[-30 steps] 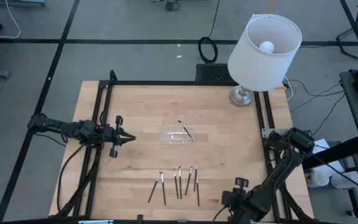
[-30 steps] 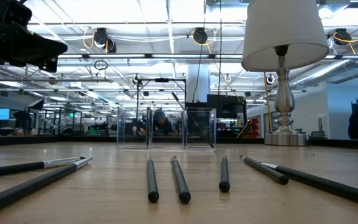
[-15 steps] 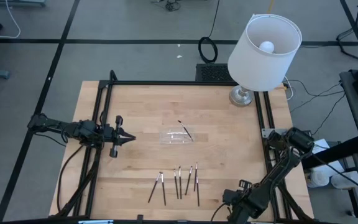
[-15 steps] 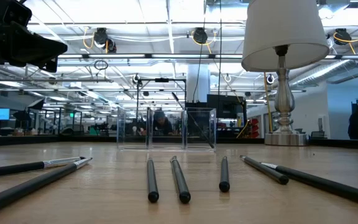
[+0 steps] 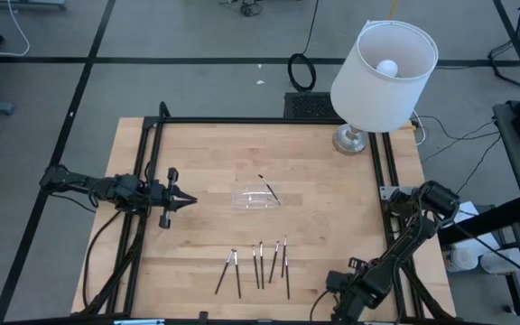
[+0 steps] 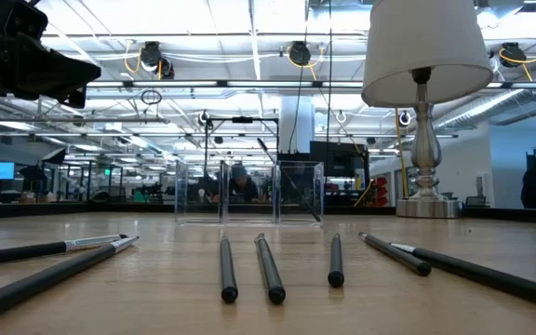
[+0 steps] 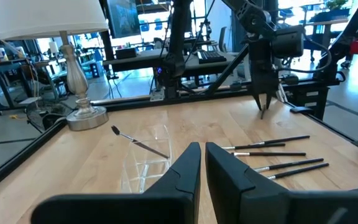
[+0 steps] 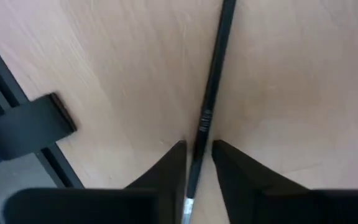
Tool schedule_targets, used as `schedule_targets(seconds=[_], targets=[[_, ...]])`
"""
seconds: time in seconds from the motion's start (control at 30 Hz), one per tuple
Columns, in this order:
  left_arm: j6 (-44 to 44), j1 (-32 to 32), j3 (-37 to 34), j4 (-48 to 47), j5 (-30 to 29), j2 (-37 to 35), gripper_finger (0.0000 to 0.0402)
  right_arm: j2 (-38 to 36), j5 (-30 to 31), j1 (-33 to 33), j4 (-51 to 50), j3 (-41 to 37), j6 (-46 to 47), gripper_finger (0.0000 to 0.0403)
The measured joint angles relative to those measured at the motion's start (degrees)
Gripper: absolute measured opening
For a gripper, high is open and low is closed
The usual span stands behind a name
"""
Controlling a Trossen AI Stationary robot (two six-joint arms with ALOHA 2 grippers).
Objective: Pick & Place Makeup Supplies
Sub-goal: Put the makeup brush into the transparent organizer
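Left gripper (image 5: pixel 188 201) idle at the counter's (image 5: pixel 332 199) left edge, jaws closed on nothing. Sticks (image 5: pixel 260 264) lay near the front edge, one in the tray (image 5: pixel 253 199). Right gripper (image 5: pixel 332 284) had come down to the table top, jaws slightly apart straddling the end stick (image 8: pixel 209 112); grasp judged imminent.

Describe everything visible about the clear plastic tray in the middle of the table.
The clear plastic tray is a small transparent box with thin walls and inner dividers, standing upright on the wooden table near its centre. One dark stick with a pale tip leans in it, its tip rising over the rim. The other sticks lie apart from it on the table. Neither gripper touches it.
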Motion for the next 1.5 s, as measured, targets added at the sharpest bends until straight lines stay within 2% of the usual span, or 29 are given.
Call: schedule_targets(seconds=[0.17,0.37,0.63,0.87,1.1,1.2,1.5], targets=[[0.0,0.0,0.0,0.0,0.0,0.0,0.0031,-0.2,-0.8,-2.5,0.7,-3.0,-3.8,0.001],[0.0,0.0,0.0,0.0,0.0,0.0,0.0031,-0.3,-2.9,-7.9,0.5,-4.2,-9.8,0.0019],[0.0,0.0,0.0,0.0,0.0,0.0,0.0031,-0.2,-2.2,-16.7,1.0,-4.2,-17.7,0.0005],[0.0,0.0,0.0,0.0,0.0,0.0,0.0031,-1.1,4.3,-19.6,2.0,-4.1,-22.8,0.0002],[0.0,0.0,0.0,0.0,0.0,0.0,0.0031,-5.4,15.6,-19.9,2.2,-4.0,-24.5,0.0],[0.0,0.0,0.0,0.0,0.0,0.0,0.0031,-7.6,18.4,-20.0,1.6,-4.1,-24.8,0.0],[0.0,0.0,0.0,0.0,0.0,0.0,0.0031,-10.5,18.0,-20.2,0.4,-4.2,-26.3,0.0004]])
